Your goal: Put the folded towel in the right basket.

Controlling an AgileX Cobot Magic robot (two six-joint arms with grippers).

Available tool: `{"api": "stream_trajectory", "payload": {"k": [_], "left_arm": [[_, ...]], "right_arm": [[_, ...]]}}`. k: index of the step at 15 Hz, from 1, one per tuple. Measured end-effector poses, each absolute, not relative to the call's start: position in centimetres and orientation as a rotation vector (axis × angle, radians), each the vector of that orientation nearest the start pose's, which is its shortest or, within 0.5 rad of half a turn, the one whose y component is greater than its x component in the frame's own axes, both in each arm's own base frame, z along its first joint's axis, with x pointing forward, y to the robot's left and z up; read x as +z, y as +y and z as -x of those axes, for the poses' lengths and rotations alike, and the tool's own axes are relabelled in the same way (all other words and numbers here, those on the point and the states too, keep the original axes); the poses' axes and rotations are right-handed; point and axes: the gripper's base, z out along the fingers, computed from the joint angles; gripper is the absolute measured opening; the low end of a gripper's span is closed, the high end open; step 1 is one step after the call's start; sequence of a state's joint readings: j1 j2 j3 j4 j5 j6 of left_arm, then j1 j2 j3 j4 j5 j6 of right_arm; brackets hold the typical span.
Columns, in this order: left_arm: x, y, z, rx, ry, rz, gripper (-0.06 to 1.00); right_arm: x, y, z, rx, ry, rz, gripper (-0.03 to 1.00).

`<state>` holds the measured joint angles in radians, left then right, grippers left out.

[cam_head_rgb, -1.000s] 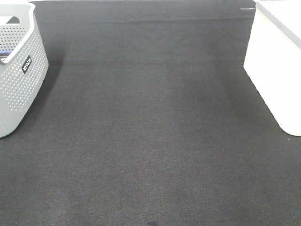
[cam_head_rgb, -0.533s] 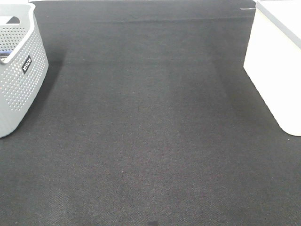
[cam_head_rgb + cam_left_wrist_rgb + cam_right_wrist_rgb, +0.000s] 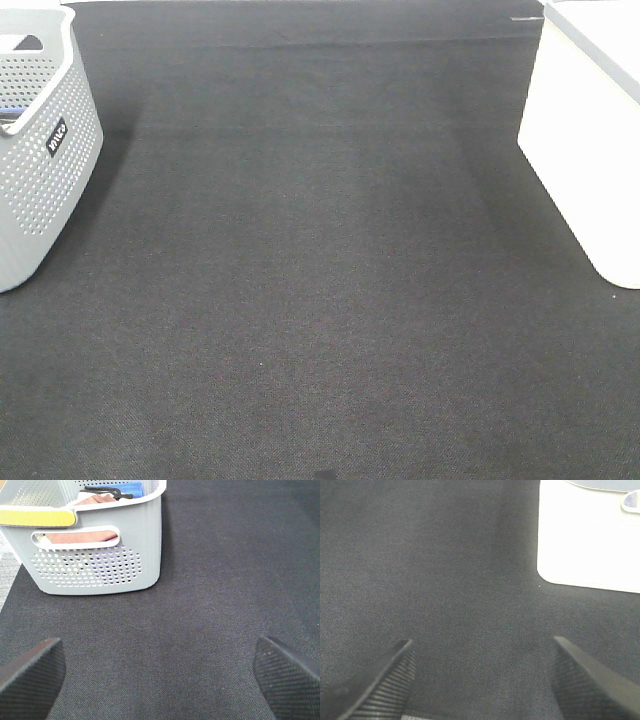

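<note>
1. Exterior high view: the dark mat (image 3: 320, 280) fills the frame. The grey perforated basket (image 3: 40, 150) stands at the left edge, cut off by the frame on its left. The right basket (image 3: 585, 150) stands at the right edge; only its smooth white wall and part of the rim are visible, and its interior is hidden. Neither arm appears. The folded towel is not visible here.

2. Left wrist view: the left gripper (image 3: 160, 680) has its jaws set wide apart with only bare mat between the two black ribbed pads (image 3: 32, 680). The grey perforated basket (image 3: 95, 555) stands well ahead of it. Contents are partly visible over the rim: brownish cloth (image 3: 95, 500), a black item, a blue item (image 3: 131, 488). They are too cut off to identify further.

3. Right wrist view: the right gripper (image 3: 480, 680) is also spread wide and holds nothing. The right basket (image 3: 590, 535) shows one white corner and a grey rim; a pale lavender patch (image 3: 632, 501) at the frame edge cannot be identified.

4. Compared with the earlier exterior frames, nothing has shifted; both baskets stand as before.
</note>
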<state>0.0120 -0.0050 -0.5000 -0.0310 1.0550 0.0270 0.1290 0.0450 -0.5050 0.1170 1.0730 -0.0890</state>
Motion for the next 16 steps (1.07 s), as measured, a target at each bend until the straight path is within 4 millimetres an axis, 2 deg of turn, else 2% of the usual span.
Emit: {"api": "stream_trajectory", "payload": {"k": [2,6,16], "left_arm": [[27.77,-0.25,0.54,-0.013,2.033,-0.017,0.97],[27.77,-0.25,0.54,-0.013,2.033,-0.017,0.97],[27.77,-0.25,0.54,-0.013,2.033,-0.017,0.97]], "right_arm": [[27.82,0.94,0.05,0.164,2.082,0.227,0.7],[27.84,0.99,0.32,0.1,2.062,0.104,0.7],[27.77,1.05,0.7,0.104,2.036,0.101,0.7]]}}
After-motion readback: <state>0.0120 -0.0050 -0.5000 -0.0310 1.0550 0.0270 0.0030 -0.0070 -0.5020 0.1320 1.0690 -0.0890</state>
